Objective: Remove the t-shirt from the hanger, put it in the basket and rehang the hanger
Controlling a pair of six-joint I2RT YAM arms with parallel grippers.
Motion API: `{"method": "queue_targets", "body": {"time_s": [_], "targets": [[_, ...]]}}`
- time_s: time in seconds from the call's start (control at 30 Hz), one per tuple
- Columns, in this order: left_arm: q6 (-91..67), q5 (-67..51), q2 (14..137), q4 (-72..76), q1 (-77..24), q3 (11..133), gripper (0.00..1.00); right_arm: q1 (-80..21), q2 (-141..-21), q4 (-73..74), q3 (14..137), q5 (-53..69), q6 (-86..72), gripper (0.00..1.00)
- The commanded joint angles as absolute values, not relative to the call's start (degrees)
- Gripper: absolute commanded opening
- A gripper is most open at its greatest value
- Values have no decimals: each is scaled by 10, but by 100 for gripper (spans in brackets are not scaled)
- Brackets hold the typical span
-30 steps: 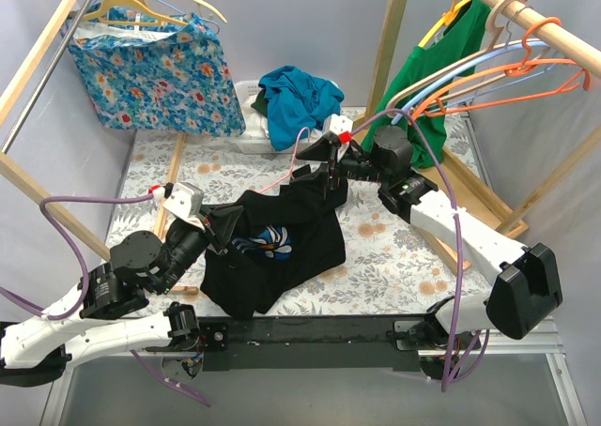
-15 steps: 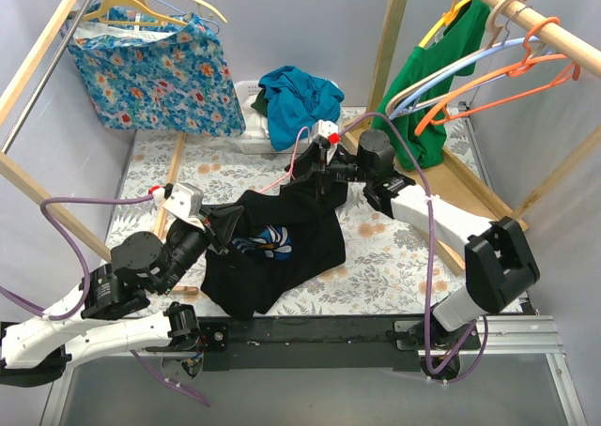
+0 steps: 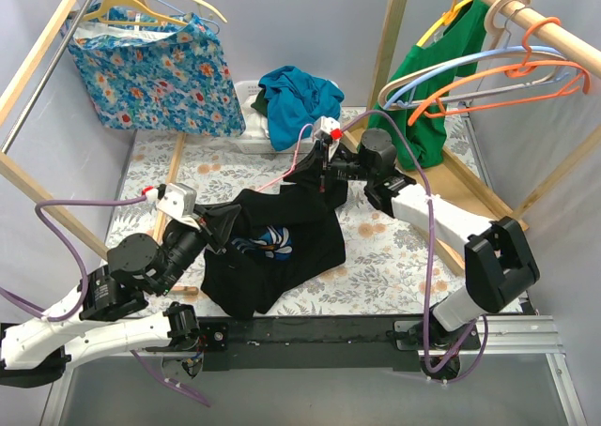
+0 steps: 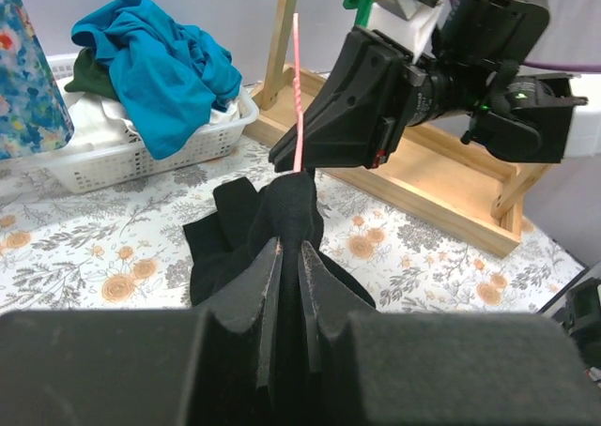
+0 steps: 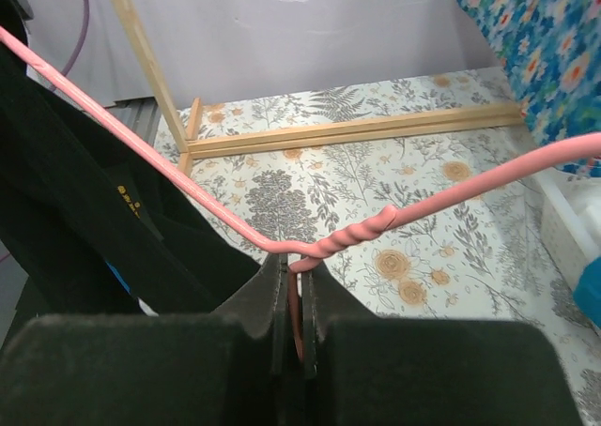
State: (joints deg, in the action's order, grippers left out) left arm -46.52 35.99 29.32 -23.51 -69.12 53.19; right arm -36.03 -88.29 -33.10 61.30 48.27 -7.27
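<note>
The black t-shirt point(image 3: 282, 243) with a blue print is held up over the flowered table, still threaded on a thin pink wire hanger point(image 3: 289, 171). My left gripper point(image 3: 225, 222) is shut on a fold of the shirt's black cloth point(image 4: 291, 210). My right gripper point(image 3: 319, 180) is shut on the hanger just below its twisted neck point(image 5: 362, 234). In the left wrist view the pink hanger point(image 4: 298, 88) rises straight up out of the cloth in front of the right gripper point(image 4: 299, 161). In the right wrist view the t-shirt point(image 5: 84, 210) hangs at the left.
A white basket point(image 3: 246, 137) with teal clothes stands at the back. A blue floral garment point(image 3: 150, 69) hangs back left. A green shirt point(image 3: 441, 69) and several coloured hangers point(image 3: 498, 79) hang on the right rail. Wooden frame bars point(image 3: 488, 196) lie along the right side.
My right gripper has moved left onto the pink hanger and shut on it. The hangers on the right rail have swung. My left gripper keeps its hold on the shirt.
</note>
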Motion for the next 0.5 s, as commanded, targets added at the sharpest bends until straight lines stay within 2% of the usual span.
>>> {"method": "queue_targets", "body": {"time_s": [0.0, 0.03, 0.13, 0.17, 0.3, 0.47], "targets": [[-514, 417, 285, -286, -693, 524, 0, -361, -813, -291, 619, 405, -66, 1], [-528, 426, 280, -314, -693, 523, 0, -361, -806, -273, 617, 393, -47, 1], [-573, 449, 264, -358, -693, 517, 45, -366, -773, -215, 606, 328, -14, 1], [-577, 449, 258, -365, -693, 513, 58, -366, -765, -194, 599, 301, -9, 1], [-584, 444, 240, -355, -693, 495, 71, -369, -726, -139, 594, 239, 22, 1], [-582, 465, 271, -350, -693, 494, 74, -370, -690, -88, 596, 186, 54, 1]]}}
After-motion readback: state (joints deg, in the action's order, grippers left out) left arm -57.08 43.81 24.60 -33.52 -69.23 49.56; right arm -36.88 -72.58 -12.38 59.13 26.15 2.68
